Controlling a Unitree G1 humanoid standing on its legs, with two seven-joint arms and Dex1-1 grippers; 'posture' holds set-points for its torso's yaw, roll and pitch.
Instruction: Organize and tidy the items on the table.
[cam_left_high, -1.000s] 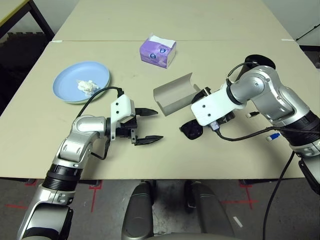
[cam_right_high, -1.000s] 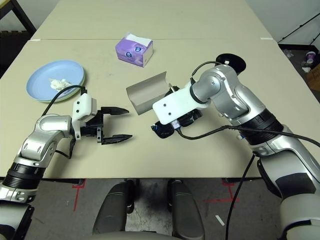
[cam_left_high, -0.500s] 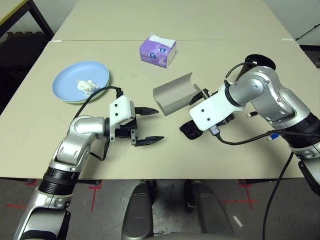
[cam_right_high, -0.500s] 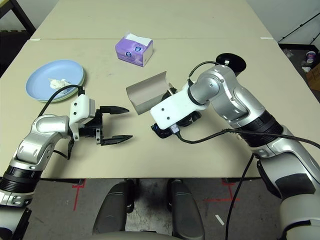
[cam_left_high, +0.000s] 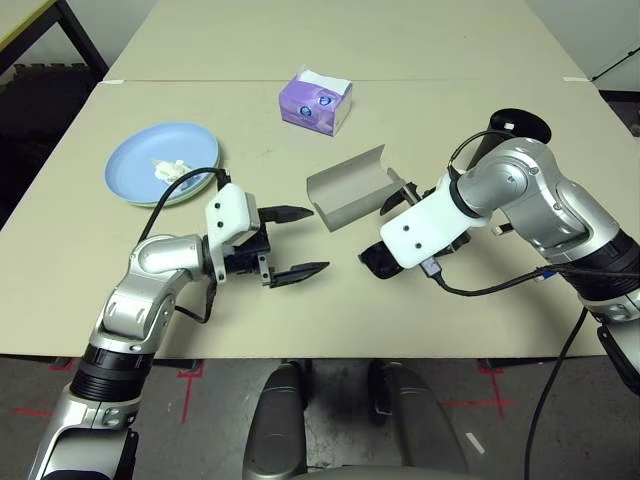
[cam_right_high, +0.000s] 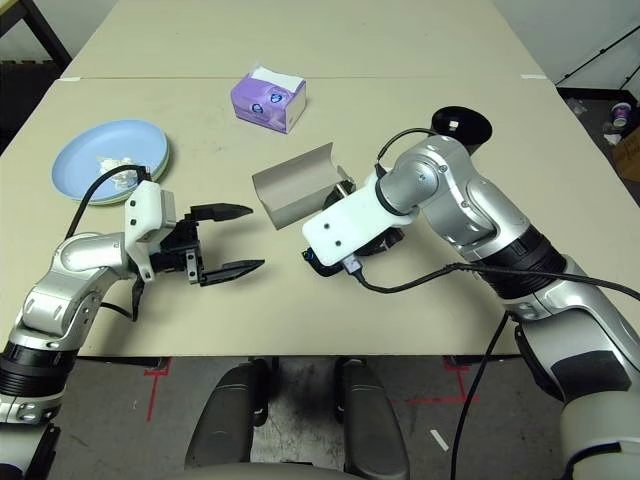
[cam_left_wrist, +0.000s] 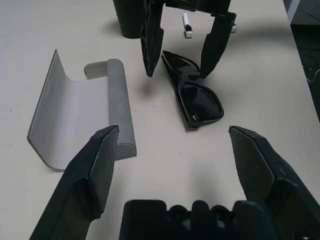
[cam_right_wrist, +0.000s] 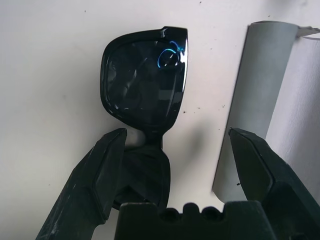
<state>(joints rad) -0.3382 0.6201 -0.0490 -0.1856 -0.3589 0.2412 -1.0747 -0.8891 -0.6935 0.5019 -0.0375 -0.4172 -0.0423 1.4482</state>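
The sunglasses (cam_left_wrist: 192, 97) lie folded on the worktop (cam_left_high: 420, 60), brow edge toward the open grey case (cam_left_high: 347, 186), which stands just beside them.

Right claw (cam_left_wrist: 182, 47): fingers spread wide, holding nothing. It hangs directly over the sunglasses, pointing steeply down, one finger on each side of the frame. In the right wrist view one lens (cam_right_wrist: 145, 90) sits ahead of the fingers and the bridge lies close to one finger, so the frame is off-centre in the opening.

Left claw (cam_left_high: 295, 240): fingers spread wide, empty. It hovers near the case's open end, pointing roughly level toward the case and sunglasses. The sunglasses lie well beyond its fingertips.

Key relation: the long axis of the sunglasses runs roughly along the case's long edge, and the right fingers appear to straddle it across the short dimension. The right arm is the nearer one by far. Judgement: the next move is a straight descent and closure by the right claw; a small sideways correction may be needed to centre the frame.

Elsewhere: blue plate (cam_left_high: 160, 165) with tissue (cam_left_high: 168, 170); black cup (cam_left_high: 520, 125) behind the right arm.
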